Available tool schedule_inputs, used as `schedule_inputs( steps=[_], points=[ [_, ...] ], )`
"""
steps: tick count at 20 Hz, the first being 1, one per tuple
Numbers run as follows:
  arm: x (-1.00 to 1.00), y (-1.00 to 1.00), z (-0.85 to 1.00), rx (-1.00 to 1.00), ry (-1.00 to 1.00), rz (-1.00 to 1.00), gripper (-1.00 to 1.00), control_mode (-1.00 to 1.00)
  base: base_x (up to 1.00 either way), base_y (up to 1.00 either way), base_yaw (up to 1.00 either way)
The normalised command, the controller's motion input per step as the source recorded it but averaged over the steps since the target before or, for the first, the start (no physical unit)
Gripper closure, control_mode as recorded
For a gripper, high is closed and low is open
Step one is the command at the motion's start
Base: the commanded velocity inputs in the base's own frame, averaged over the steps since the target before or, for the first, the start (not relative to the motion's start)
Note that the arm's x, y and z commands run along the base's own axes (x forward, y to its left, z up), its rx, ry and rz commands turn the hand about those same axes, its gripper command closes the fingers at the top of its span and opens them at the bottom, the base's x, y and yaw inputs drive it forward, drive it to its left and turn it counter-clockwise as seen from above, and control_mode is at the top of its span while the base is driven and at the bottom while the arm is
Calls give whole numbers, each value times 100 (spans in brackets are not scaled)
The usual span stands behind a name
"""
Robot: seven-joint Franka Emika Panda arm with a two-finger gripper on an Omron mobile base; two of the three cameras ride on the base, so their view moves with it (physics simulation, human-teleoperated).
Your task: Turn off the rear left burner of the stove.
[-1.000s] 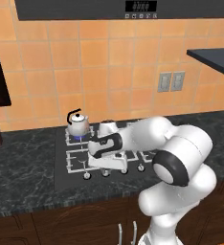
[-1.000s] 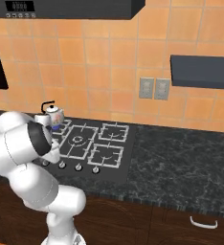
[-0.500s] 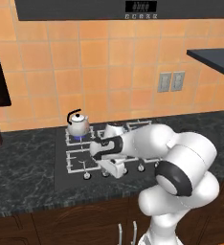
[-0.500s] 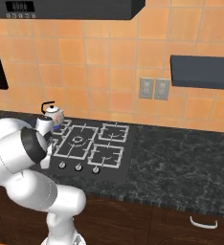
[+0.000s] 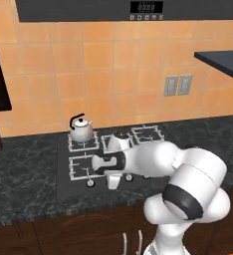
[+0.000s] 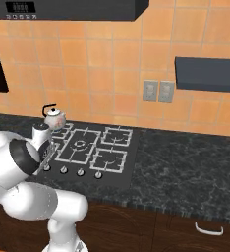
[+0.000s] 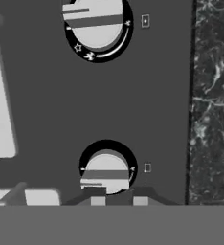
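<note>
- Rear left burner [image 5: 83,142] sits at the back left corner of the stove [image 5: 63,174], with a kettle [image 5: 81,129] standing on its grate; no blue glow shows under the kettle.
- Pincer [image 7: 118,197] hangs low over the front row of knobs, its two tips just beside the nearer knob [image 7: 106,172]; how far apart the tips stand, and whether they touch the knob, cannot be told.
- A second knob [image 7: 95,21] lies farther along the same row, ringed by a white dial mark.
- From the left base view the white arm [image 5: 153,159] reaches across the front of the stove and hides its middle grates and some knobs.
- Dark speckled stone bench [image 6: 186,167] carries the stove; orange tiles [image 6: 112,64] cover the wall, with a double outlet [image 6: 158,91], a dark shelf [image 6: 208,74] and a black hood [image 6: 87,7] above.
</note>
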Motion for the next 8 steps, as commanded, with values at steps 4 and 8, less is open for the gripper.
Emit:
schedule_inputs(
  steps=[4, 8],
  points=[
    [0, -1, 0, 3, 0, -1, 100, -100, 0, 0, 0],
    [0, 0, 0, 0, 0, 0, 100, -100, 0, 0, 0]
  ],
)
